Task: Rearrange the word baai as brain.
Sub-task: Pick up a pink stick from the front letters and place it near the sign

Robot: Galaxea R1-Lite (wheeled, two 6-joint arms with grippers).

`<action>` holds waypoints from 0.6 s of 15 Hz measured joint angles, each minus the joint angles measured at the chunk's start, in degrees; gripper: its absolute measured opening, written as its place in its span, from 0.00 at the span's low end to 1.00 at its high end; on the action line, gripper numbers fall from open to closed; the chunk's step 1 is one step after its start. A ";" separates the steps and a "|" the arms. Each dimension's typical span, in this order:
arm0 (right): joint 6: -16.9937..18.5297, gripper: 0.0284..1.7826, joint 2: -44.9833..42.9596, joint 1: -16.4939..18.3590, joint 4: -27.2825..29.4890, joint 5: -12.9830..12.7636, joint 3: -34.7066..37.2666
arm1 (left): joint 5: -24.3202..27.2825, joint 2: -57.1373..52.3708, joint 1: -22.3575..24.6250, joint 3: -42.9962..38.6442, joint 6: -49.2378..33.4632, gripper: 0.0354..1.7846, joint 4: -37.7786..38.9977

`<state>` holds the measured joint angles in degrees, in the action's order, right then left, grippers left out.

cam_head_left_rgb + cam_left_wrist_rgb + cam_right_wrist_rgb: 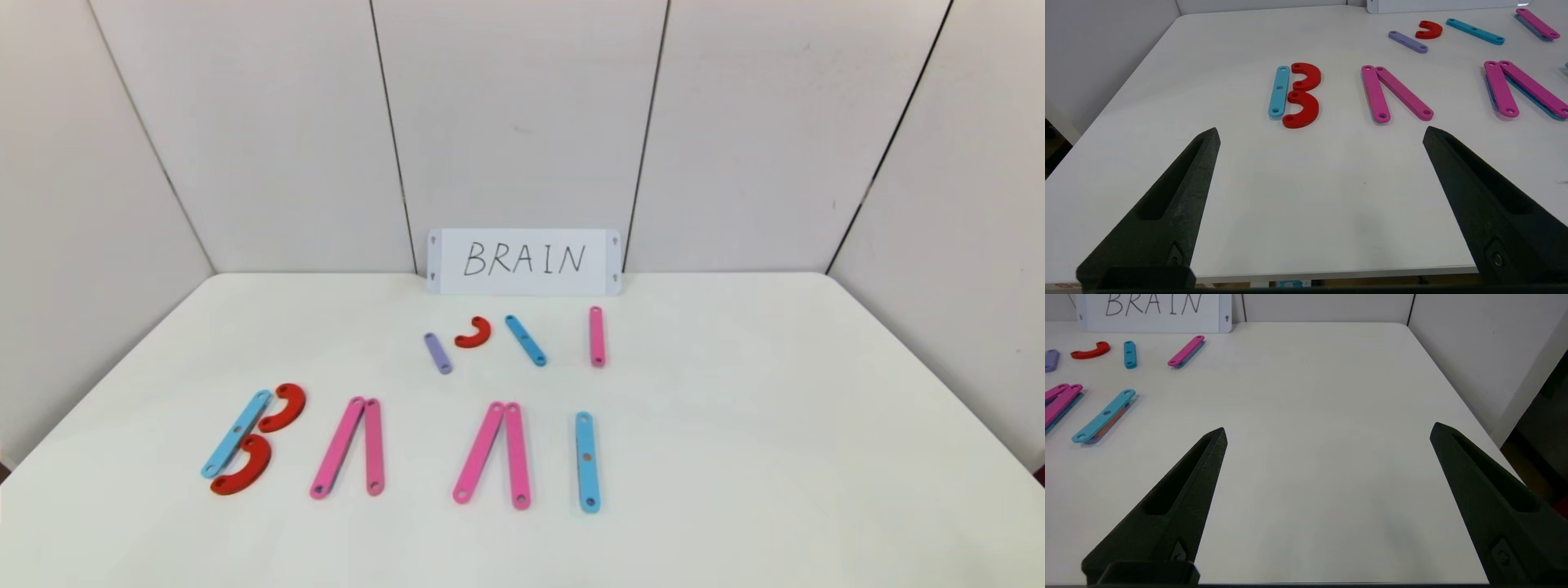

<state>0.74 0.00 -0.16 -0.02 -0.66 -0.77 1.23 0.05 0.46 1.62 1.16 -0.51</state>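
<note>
While both wait, word baai (pixel 1331 96) lies beyond left pincer (pixel 1321 134).

Bare table (pixel 775 425) right of the letter pieces (pixel 490 449) gives open passage.

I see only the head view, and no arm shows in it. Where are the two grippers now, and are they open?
Observer: The left gripper is open and holds nothing. It is near the front edge of the table, in front of the B.
Operator: And the right one?
Observer: The right gripper is open too, over bare table to the right of the blue I strip.
Operator: Does that strip lie directly on the table?
Observer: No, an orange piece lies under it.
</note>
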 joint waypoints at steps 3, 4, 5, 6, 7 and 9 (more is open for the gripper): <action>0.10 0.98 1.34 -0.06 1.23 0.20 -5.49 | 0.15 1.93 -0.06 4.61 -0.11 0.98 -0.48; 0.10 0.98 3.02 -0.11 1.26 0.33 -7.46 | 0.17 3.54 -0.06 6.45 -0.12 0.98 -0.43; 0.11 0.98 5.34 -0.24 1.29 0.39 -9.90 | 0.26 5.60 -0.11 8.70 -0.12 0.98 -0.45; 0.10 0.98 8.20 -0.46 1.34 0.48 -12.79 | 0.34 8.18 -0.17 11.30 -0.11 0.98 -0.48; 0.10 0.98 11.76 -0.59 1.32 0.50 -16.26 | 0.45 10.92 -0.26 13.92 -0.09 0.98 -0.45; 0.07 0.98 19.09 -0.83 1.34 0.61 -22.82 | 0.61 17.62 -0.35 19.19 -0.06 0.98 -0.50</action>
<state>0.82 19.09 -0.99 1.32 -0.05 -23.59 1.84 17.66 0.11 20.81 1.10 -1.01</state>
